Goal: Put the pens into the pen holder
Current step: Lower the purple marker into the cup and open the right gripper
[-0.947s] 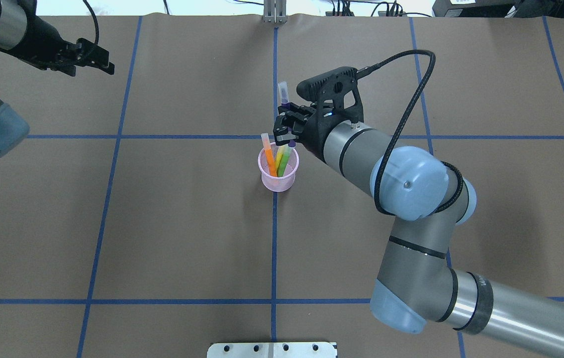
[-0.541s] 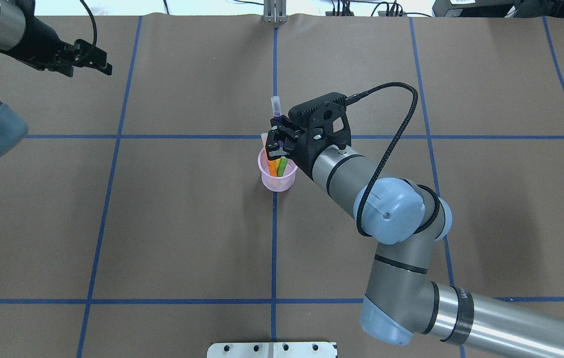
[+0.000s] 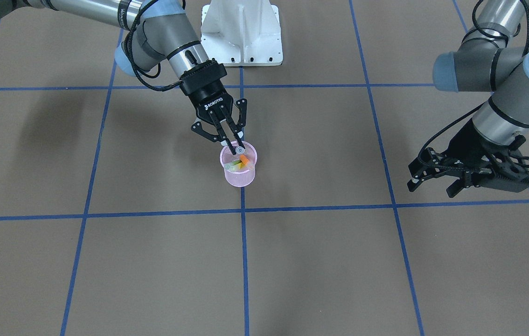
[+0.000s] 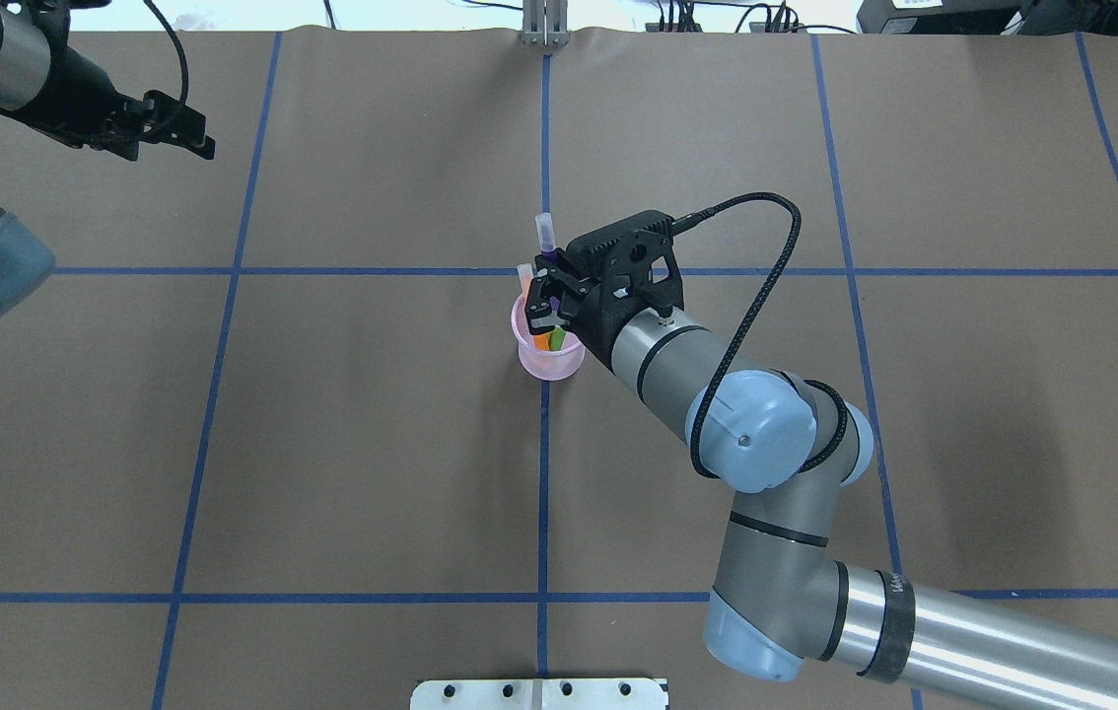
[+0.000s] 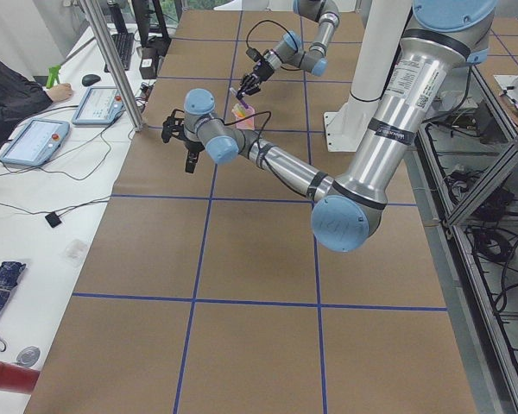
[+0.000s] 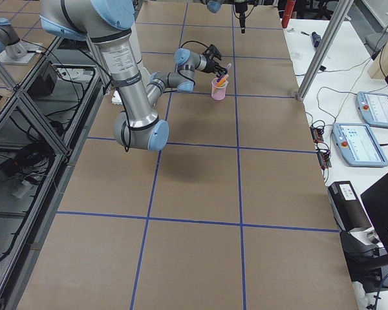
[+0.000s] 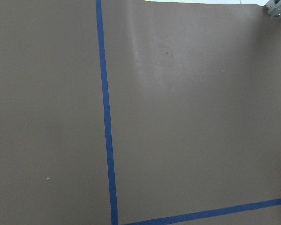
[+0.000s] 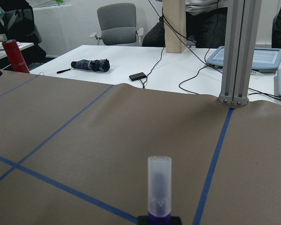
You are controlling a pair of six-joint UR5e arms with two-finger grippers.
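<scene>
1. while the right gripper (image 4: 543,299) is clamped on the purple pen (image 4: 544,235) mid-barrel, the pen stands near upright over the holder (image 4: 549,367), lower end probably inside, hidden by the gripper.
2. orange pen (image 3: 244,159) and green pen (image 3: 235,164) already lean in the holder.
3. pen judged light, stiff, slick plastic; it could pivot in a pinch, so grip mid-barrel. holder looks light and would tip if nudged.
4. left gripper (image 3: 432,186) far aside, jaws apart, empty.

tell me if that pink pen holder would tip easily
Probably tips easily: the pen holder is small and narrower at the base. Pens leaning on its rim, like the orange pen, likely raise its balance. Looks light, so a push may slide it.
</scene>
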